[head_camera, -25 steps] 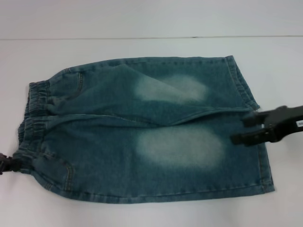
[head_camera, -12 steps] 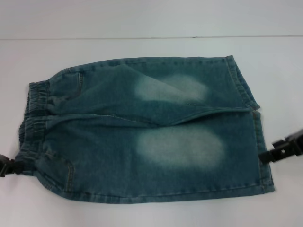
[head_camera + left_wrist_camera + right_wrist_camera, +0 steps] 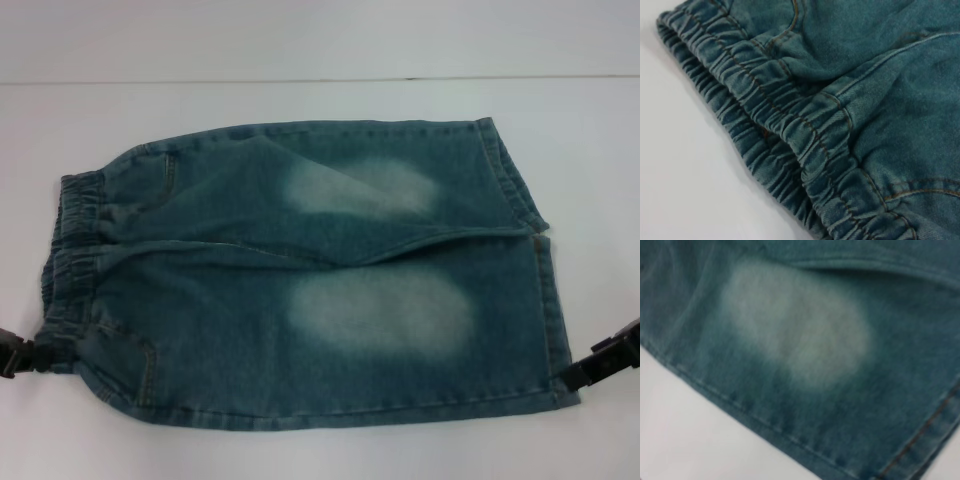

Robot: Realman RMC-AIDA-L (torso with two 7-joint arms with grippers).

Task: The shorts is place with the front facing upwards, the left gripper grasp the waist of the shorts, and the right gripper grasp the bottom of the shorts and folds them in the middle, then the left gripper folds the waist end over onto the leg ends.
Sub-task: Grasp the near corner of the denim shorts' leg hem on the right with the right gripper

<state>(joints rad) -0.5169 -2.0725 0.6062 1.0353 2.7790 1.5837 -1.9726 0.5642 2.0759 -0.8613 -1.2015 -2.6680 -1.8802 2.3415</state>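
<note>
Spreading wide across the white desk (image 3: pixel 300 50), the denim shorts (image 3: pixel 310 270) lie flat with the elastic waist (image 3: pixel 70 250) toward the robot's left and the two leg ends toward its right, each leg showing a pale faded patch. The leg farther from the robot overlaps the nearer one along a lengthwise line through the middle. In the head view the left claw (image 3: pixel 22 352) reaches in low from the left edge, its dark tip level with the desk and meeting the near corner of the waistband; whether it is open or closed on the cloth I cannot tell, since only the tip shows. The right claw (image 3: pixel 600 362) comes in from the right edge, also low, its tip just beside the near corner of the bottom hem (image 3: pixel 560 330); its state I cannot tell either. The left wrist view looks closely along the gathered waistband (image 3: pixel 790 130), with its orange stitching and bare desk beside it. The right wrist view shows the faded patch (image 3: pixel 800 325) on the near leg, with the stitched hem (image 3: pixel 920 435) and the leg's side edge running along the desk.
</note>
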